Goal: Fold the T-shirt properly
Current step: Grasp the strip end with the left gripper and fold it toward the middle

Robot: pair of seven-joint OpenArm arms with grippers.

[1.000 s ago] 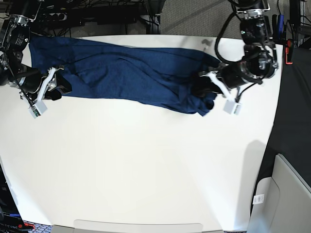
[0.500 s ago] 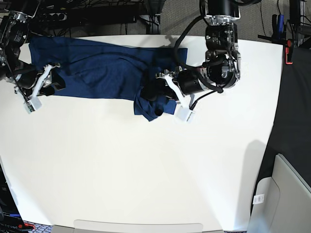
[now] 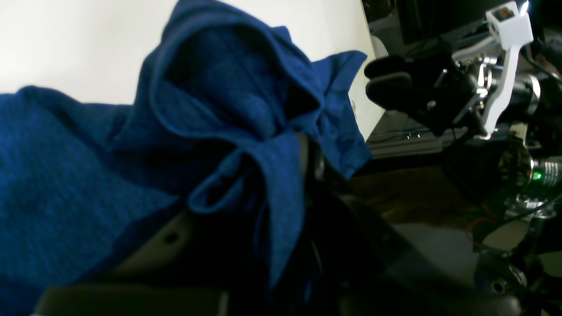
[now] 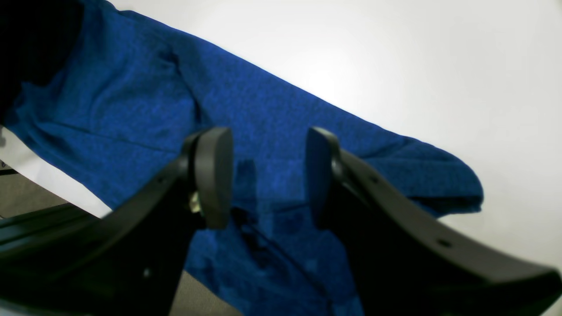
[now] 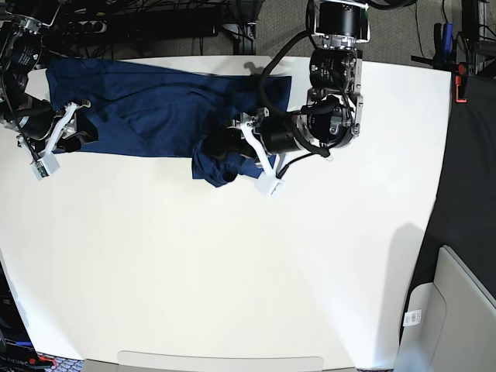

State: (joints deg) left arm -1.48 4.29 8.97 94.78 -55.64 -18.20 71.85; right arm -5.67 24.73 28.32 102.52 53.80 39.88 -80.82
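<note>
**The shirt could bunch up or slip**

At the upper left of the base view, the right claw (image 5: 77,132) sits at the left end of the shirt (image 5: 147,112). Its jaws are apart with nothing pinched between them, so that end is loose and could slide along the desk (image 5: 232,271).

In the upper middle, the left claw (image 5: 221,151) is clamped on a bunch of cloth. If it lets go here, the fold may land crooked. If the pinch is weak, the cloth could slip out.

The shirt is dark blue, thin and wrinkly. It lies along the top edge of the desk, with its right end pulled over into a lump.
</note>
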